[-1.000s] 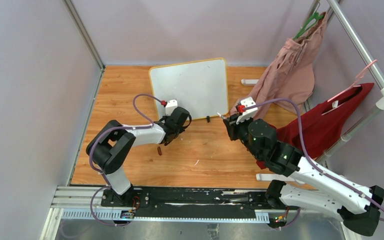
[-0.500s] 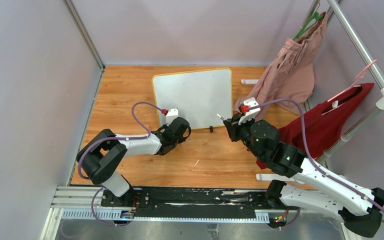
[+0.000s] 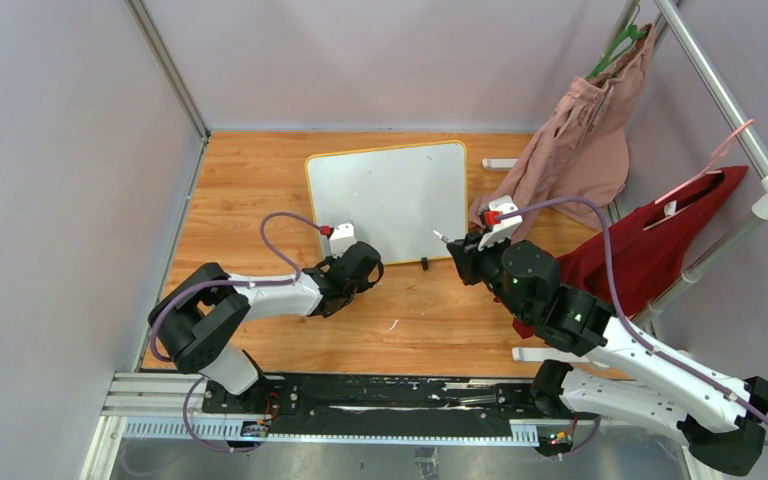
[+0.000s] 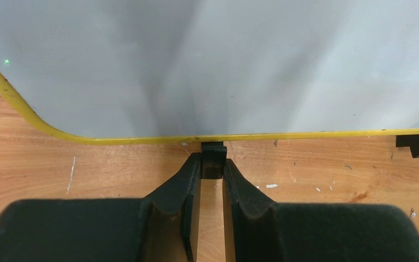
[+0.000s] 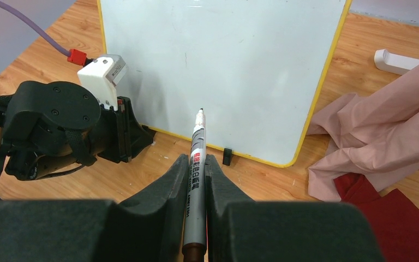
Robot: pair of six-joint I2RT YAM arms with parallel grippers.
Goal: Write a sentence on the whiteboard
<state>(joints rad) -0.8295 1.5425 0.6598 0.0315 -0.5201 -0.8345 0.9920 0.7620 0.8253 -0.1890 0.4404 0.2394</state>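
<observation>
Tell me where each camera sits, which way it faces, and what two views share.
Top external: above and behind the bases, looking down on the wooden table; both arms show, left claw and right claw.
Left wrist: on the left arm, facing the near edge of the blank yellow-framed white board; its claw pinches one small black foot.
Right wrist: on the right arm, facing the board's face; its claw grips a grey marker pen.
Shared: both wrist views show the board's other black foot.

The left claw [image 4: 213, 165] and right claw [image 5: 196, 159] are matte black; purple cables [image 5: 27, 23] end in red plugs [image 5: 76, 57].
</observation>
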